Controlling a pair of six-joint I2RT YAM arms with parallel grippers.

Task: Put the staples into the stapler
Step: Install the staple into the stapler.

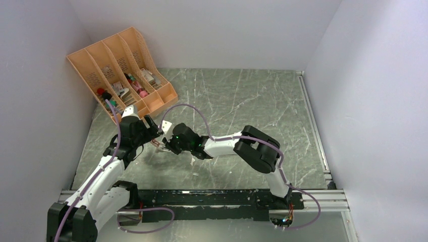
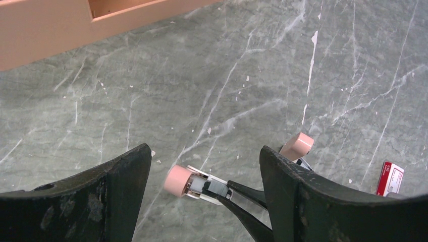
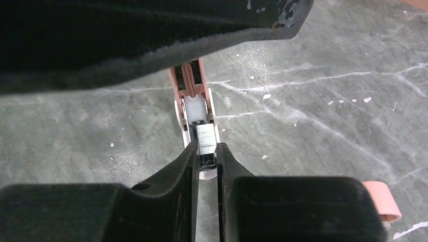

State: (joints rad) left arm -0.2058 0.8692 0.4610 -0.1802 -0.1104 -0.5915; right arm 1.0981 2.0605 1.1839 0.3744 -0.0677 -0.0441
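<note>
A pink stapler [image 2: 177, 180] lies on the grey table with its white magazine [image 3: 195, 107] open. A short silvery strip of staples [image 3: 206, 138] sits in the magazine channel. My right gripper [image 3: 207, 146] is shut on the near end of that strip, and its thin fingertips [image 2: 242, 193] also show in the left wrist view. My left gripper [image 2: 206, 151] hangs open above the stapler, one wide finger on each side and touching nothing. From above, both grippers [image 1: 151, 130] [image 1: 163, 146] meet over the stapler [image 1: 158, 146]. The red-and-white staple box [image 2: 390, 178] lies to the right.
An orange desk organizer [image 1: 121, 70] with several compartments of small items stands at the back left, its wall [image 2: 50, 30] close ahead of the left wrist. Another pink rounded piece [image 2: 298, 145] [image 3: 381, 201] lies just beside the stapler. Small white flecks dot the table.
</note>
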